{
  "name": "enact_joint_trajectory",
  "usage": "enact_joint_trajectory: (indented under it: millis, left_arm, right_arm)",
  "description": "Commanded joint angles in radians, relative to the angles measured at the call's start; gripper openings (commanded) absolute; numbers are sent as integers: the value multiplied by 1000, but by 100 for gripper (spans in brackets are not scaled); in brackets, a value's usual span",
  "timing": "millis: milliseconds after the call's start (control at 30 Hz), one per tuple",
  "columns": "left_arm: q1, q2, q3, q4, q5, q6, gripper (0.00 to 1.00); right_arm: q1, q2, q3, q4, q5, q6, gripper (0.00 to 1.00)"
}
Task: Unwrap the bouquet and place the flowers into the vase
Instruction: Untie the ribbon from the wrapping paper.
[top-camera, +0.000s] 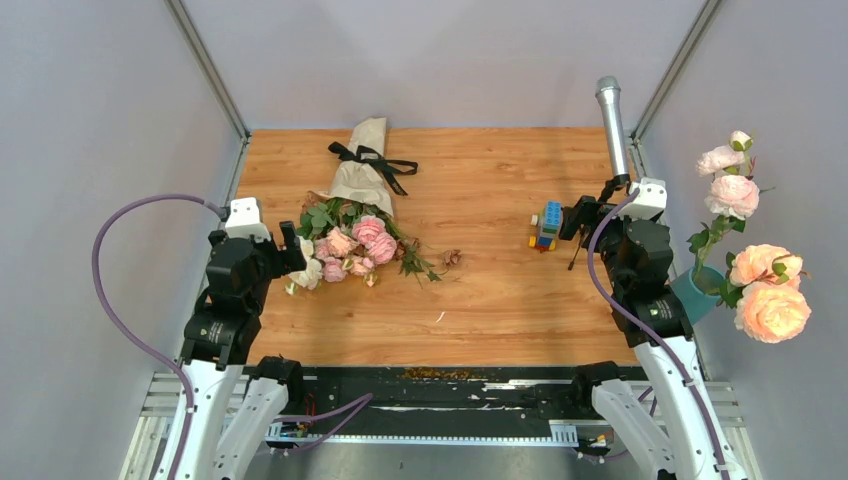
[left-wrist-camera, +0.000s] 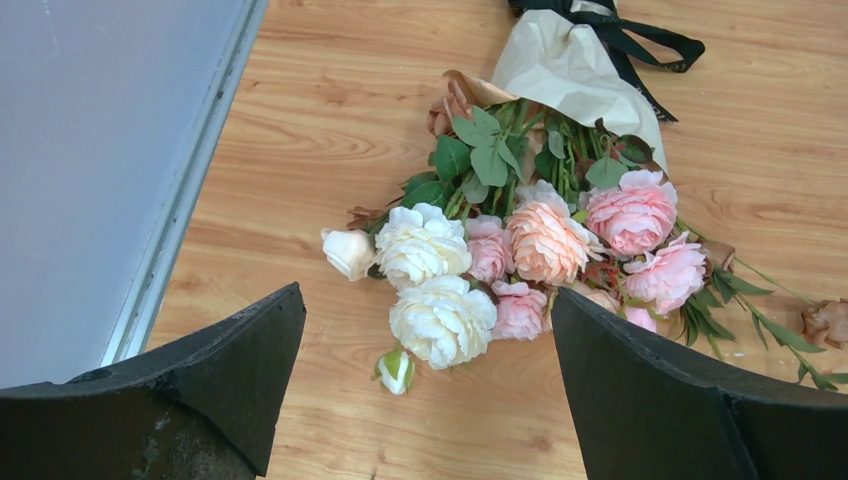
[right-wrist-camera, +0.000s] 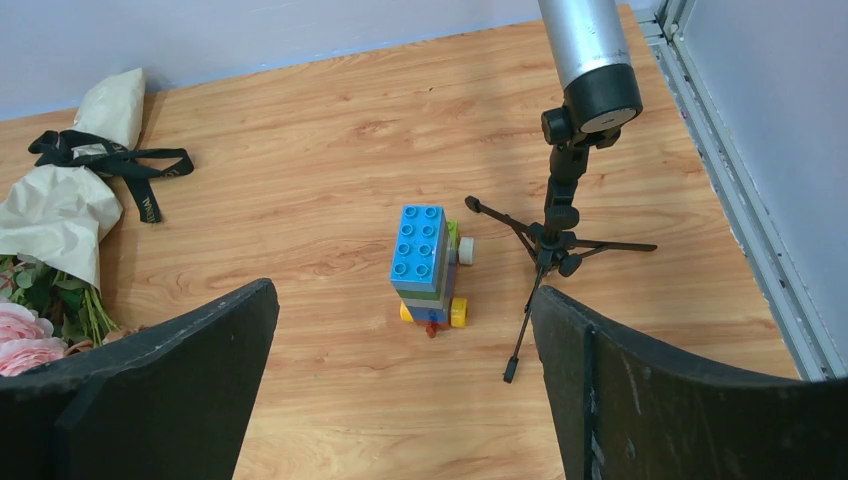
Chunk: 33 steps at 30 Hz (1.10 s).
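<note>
From above, the bouquet (top-camera: 358, 205) lies wrapped and ribbon-tied on the left of the wooden table (top-camera: 490, 290), its blooms just beside the left gripper (top-camera: 292, 250). The vase (top-camera: 699, 292) stands at the far right, behind the right arm, and holds large peach roses (top-camera: 768, 295).

The left wrist view shows that gripper's jaws spread wide with nothing in them, above the blooms.

In the right wrist view, the right gripper (right-wrist-camera: 405, 300) is likewise spread and empty, over a toy brick block (right-wrist-camera: 425, 262) near a microphone (right-wrist-camera: 585, 60).

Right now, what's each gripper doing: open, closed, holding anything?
Left gripper: open, holding nothing, close to the bouquet.
Right gripper: open, holding nothing, facing the block toy.
</note>
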Motion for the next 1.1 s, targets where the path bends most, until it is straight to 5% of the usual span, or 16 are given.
enact_joint_trajectory:
  millis: [0,300,500,1067]
  left_arm:
    - [5,8,10,28,-8,-4,100]
    - [5,36,25,19,-9,12,100]
    - [5,126,67,42,126,14,100]
    - [9,1011,527,217,340,-12,100]
  right_arm:
    - [-1,-9,-5,32,0,6,100]
    - [-1,-9,-6,33,-10,3,100]
    - [0,-19,-7,42,-62,-6,100]
    - [-1,-44,-26,62,-235,-28,100]
